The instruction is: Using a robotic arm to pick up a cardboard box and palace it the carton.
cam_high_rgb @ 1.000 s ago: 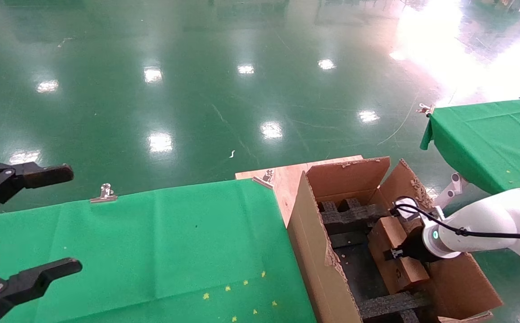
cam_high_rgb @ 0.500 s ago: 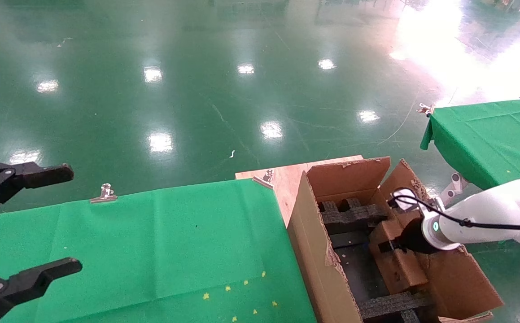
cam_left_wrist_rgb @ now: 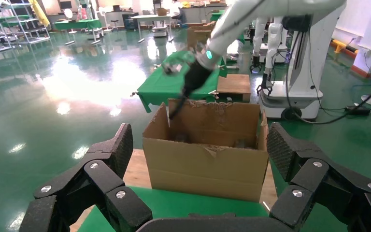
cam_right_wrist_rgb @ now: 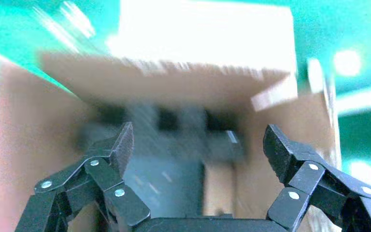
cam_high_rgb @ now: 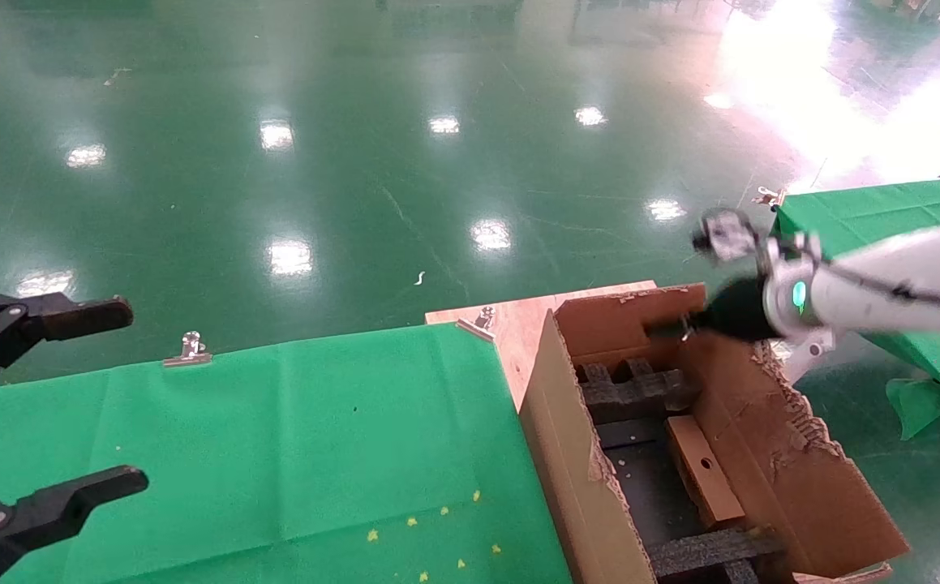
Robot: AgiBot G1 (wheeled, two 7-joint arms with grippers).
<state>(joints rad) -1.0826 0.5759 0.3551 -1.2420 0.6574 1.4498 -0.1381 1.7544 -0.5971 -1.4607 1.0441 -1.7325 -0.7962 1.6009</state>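
Note:
The small brown cardboard box (cam_high_rgb: 703,470), with a round hole in its upward narrow side, stands on edge inside the carton (cam_high_rgb: 575,454), next to its right wall. The white right arm (cam_high_rgb: 883,284) is raised. Its gripper (cam_high_rgb: 674,328) hangs open and empty over the carton's far flap, well clear of the box. The right wrist view looks down between the open gripper (cam_right_wrist_rgb: 198,145) at the box (cam_right_wrist_rgb: 220,188) and the carton's far wall (cam_right_wrist_rgb: 164,82). My left gripper (cam_high_rgb: 130,396) is open and empty over the table's left end, facing the carton (cam_left_wrist_rgb: 203,164).
The carton stands on a wooden board (cam_high_rgb: 518,316) at the right end of a green-clothed table (cam_high_rgb: 275,438). Black foam inserts (cam_high_rgb: 632,389) cross the carton's inside. A second green table (cam_high_rgb: 899,243) is behind the right arm. Metal clips (cam_high_rgb: 188,350) hold the cloth.
The right gripper has let go of the cardboard box and risen out of the carton toward its far flap. The box stays on edge inside. The left arm has not moved.

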